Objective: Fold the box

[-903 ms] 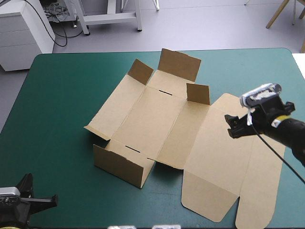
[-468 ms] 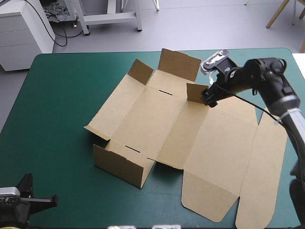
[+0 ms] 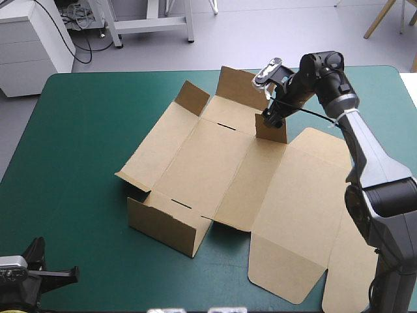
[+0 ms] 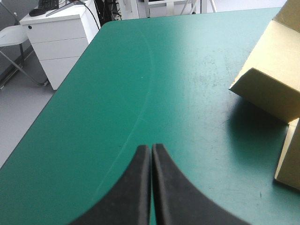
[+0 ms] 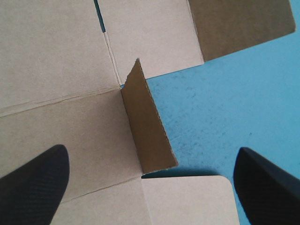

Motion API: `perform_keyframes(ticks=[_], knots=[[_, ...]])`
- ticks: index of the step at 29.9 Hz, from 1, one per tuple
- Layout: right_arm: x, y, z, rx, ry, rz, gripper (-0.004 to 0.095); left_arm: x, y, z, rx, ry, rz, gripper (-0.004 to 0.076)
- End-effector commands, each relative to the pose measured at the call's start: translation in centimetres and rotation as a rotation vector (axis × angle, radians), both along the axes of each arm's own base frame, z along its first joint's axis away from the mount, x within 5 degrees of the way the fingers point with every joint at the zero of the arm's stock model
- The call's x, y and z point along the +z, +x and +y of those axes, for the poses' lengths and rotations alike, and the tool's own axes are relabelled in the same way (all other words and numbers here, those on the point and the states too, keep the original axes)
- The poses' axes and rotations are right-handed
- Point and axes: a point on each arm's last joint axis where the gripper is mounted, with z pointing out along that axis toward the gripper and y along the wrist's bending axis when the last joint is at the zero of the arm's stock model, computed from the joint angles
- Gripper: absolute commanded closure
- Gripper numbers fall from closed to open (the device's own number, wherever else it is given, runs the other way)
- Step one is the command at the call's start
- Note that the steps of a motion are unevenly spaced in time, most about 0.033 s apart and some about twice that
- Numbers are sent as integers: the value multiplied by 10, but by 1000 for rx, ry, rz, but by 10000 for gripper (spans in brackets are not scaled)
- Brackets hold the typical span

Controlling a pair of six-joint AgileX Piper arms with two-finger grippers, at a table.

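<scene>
From above, the box [image 3: 221,169] lies as a cut sheet of brown board across the middle of the desk [image 3: 78,130], most of its panels flat on the teal-green cover. One long wall [image 3: 171,228] stands raised on the near side, and short flaps stand up along the far side. Bare cover lies open toward the desk's left edge and along the near left. The sheet's lid end reaches toward the near right. The right claw [image 3: 269,117] hangs at the top edge of a small upright flap [image 3: 273,132] on the far side. The left claw [image 3: 70,274] sits low at the near left corner, well apart from the board.

In the left wrist view, the left claw's black fingers [image 4: 140,187] meet in one pointed arch over smooth, faintly scuffed cover. A raised corner of the box stands ahead and to one side.

In the right wrist view, the right claw's fingers [image 5: 35,180] stand wide apart. The thin flap rises between them, its cut edge showing, and neither finger touches it. Matt board with creased fold lines lies under one finger, bare cover under the other.
</scene>
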Motion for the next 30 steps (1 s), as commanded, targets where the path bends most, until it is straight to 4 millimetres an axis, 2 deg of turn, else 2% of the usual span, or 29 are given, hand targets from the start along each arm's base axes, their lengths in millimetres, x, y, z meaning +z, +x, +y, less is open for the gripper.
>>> perform_keyframes(ticks=[1, 7, 12, 15, 17, 19, 23, 25, 30], knots=[[16, 0, 3, 49, -32, -86, 54, 13, -3, -1, -20, 4, -114, 734], [-14, 15, 9, 85, -71, -32, 54, 13, -3, -1, -20, 4, -114, 734], [-29, 20, 13, 104, -78, 1, 58, 13, -3, -1, -20, 4, -114, 734], [-35, 22, 14, 116, -77, 12, 108, 13, -3, -1, -20, 4, -114, 734], [-35, 22, 15, 140, -78, 5, 202, 13, -3, -1, -20, 4, -114, 734], [-34, 23, 15, 158, -83, -13, 345, 13, -3, -1, -20, 4, -114, 734], [-34, 24, 16, 195, -93, -29, 764, 13, -3, -1, -20, 4, -114, 734], [-34, 24, 16, 221, -102, -33, 926, 13, -3, -1, -20, 4, -114, 734], [-34, 22, 24, 349, -155, -60, 927, 13, -3, -1, -20, 4, -114, 734]])
